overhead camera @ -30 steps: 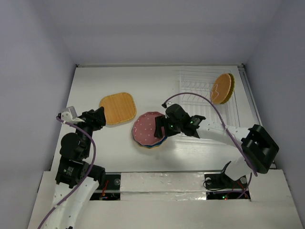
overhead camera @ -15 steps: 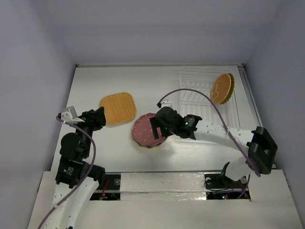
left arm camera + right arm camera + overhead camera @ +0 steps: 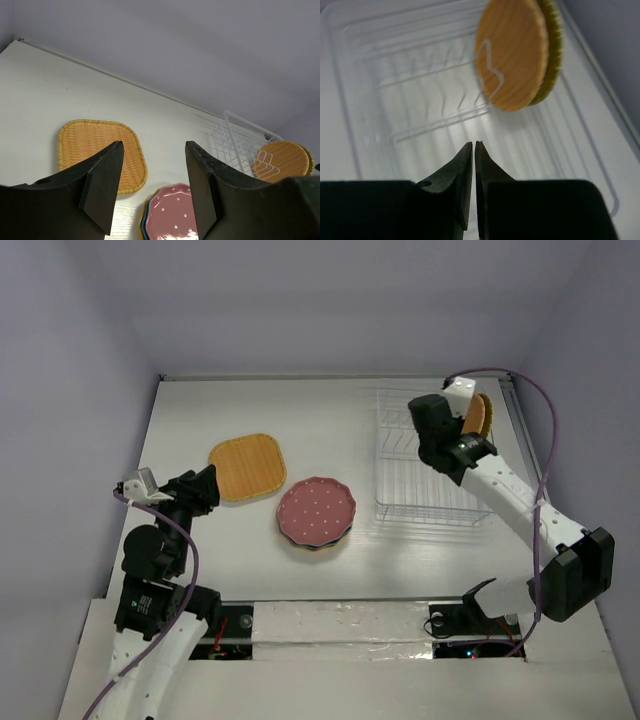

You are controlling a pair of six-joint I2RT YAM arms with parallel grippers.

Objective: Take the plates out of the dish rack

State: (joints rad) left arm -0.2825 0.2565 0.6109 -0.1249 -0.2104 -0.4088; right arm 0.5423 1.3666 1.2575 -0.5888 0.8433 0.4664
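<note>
Dish rack (image 3: pixel 415 77) under closed right jaws

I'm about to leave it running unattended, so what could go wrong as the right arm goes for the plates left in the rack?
The right fingers are shut above the dish rack; unless they open, they could shove the orange plate instead of gripping it. The orange plate sits right in front of a yellow-green plate, so a grab might catch or drag both. A rack wire crosses the orange plate's face and could snag it, maybe lifting the rack.
</note>
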